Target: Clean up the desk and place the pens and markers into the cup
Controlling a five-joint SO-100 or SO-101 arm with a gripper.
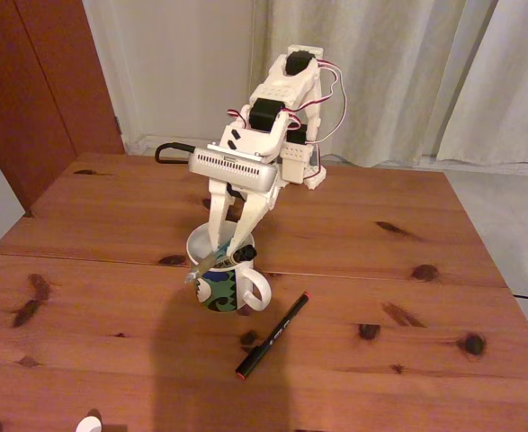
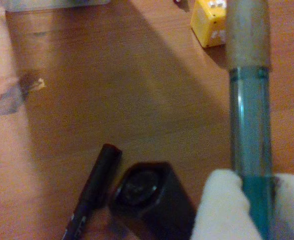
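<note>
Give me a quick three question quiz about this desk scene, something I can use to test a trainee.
1. True or false: the gripper is shut on the teal pen above the mug.
2. Which thing lies on the desk to the right of the mug in the fixed view? A) a yellow block B) the black pen C) a spoon
3. Fill in: in the wrist view, the small block near the top edge is coloured ____.

Key: 1 true; 2 B; 3 yellow.
</note>
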